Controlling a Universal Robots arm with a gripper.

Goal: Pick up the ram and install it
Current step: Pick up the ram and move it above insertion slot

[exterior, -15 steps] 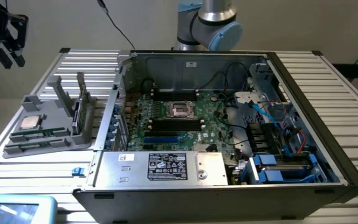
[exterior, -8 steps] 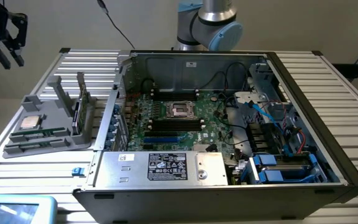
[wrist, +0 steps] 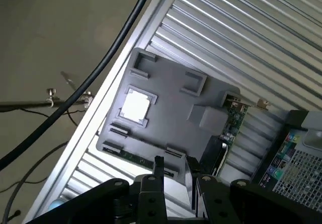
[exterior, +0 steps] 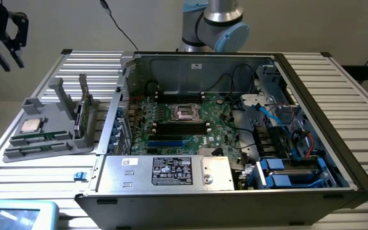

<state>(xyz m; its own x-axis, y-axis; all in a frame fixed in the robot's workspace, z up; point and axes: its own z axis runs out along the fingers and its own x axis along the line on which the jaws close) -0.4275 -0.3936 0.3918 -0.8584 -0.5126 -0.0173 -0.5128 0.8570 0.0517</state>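
The ram (exterior: 40, 138) lies flat as a thin green stick in the front of a grey holder (exterior: 56, 112) on the exterior view's left. A second green stick (exterior: 34, 151) lies just in front of it. In the wrist view the holder (wrist: 171, 103) sits far below me, with a green strip of ram (wrist: 132, 156) at its edge. My gripper (exterior: 9, 58) hangs high above the table's far left corner, well clear of the holder, open and holding nothing. Its dark fingers (wrist: 159, 167) show in the wrist view. The open computer case (exterior: 197, 62) holds the motherboard with black memory slots (exterior: 180, 127).
A square silver processor (exterior: 32, 125) rests in the holder beside the ram. Tall grey uprights and a standing board (exterior: 80, 117) rise from the holder's right side. A black cable (wrist: 100, 63) crosses the wrist view. The ribbed metal table (exterior: 356, 105) surrounds the case.
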